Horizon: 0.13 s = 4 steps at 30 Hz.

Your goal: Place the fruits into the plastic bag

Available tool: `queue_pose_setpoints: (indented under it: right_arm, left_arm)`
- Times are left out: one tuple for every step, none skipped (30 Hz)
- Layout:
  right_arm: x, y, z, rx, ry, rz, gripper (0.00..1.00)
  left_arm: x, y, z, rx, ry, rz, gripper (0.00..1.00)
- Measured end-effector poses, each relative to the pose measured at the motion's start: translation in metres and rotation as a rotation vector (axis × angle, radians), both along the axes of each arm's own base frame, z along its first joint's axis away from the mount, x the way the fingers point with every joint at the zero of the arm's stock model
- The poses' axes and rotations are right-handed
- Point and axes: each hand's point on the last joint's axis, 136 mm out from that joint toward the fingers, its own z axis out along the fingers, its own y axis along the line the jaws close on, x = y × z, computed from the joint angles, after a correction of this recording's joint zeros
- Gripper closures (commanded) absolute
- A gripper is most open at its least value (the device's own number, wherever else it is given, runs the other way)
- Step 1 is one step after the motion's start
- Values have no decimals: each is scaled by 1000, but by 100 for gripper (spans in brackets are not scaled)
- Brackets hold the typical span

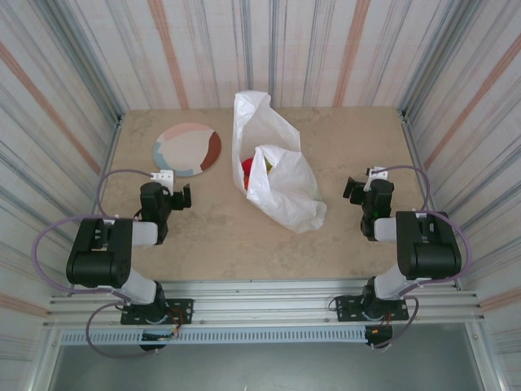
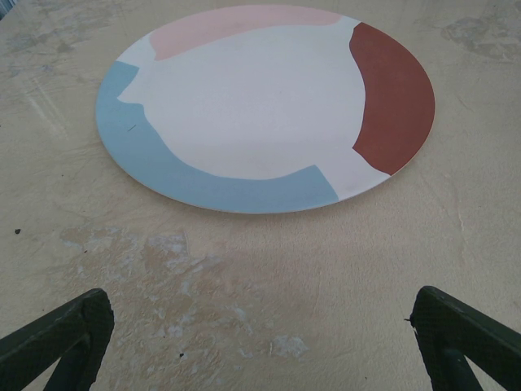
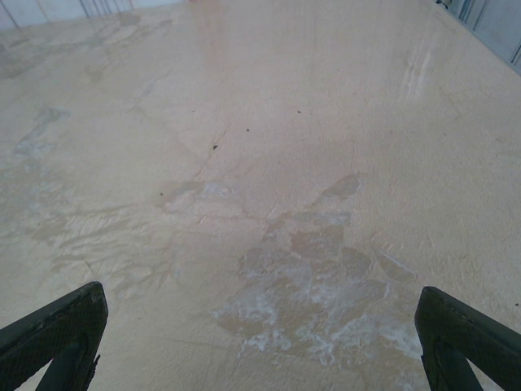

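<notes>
The white plastic bag point(image 1: 277, 171) stands crumpled in the middle of the table, its mouth facing left. Inside the mouth I see fruits point(image 1: 249, 171), red and yellow-green; the others are hidden by the bag. My left gripper point(image 1: 181, 195) is open and empty, low over the table left of the bag and just in front of the plate. In the left wrist view the left gripper point(image 2: 260, 342) has bare table between its fingers. My right gripper point(image 1: 355, 189) is open and empty to the right of the bag. The right gripper point(image 3: 260, 342) hangs over bare table.
A round plate point(image 1: 187, 149) in white, blue, pink and brown lies flat at the back left; the plate point(image 2: 269, 106) has nothing on it. Striped walls close the table at the back and both sides. A metal rail runs along the near edge.
</notes>
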Motion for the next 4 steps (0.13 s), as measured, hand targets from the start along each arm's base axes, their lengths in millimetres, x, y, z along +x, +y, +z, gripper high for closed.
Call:
queue_pose_setpoints:
  right_arm:
    - [0, 0, 0, 0, 0, 0, 1]
    - [0, 0, 0, 0, 0, 0, 1]
    - [0, 0, 0, 0, 0, 0, 1]
    - [0, 0, 0, 0, 0, 0, 1]
  left_arm:
    - [0, 0, 0, 0, 0, 0, 1]
    - [0, 0, 0, 0, 0, 0, 1]
    - [0, 0, 0, 0, 0, 0, 1]
    - [0, 0, 0, 0, 0, 0, 1]
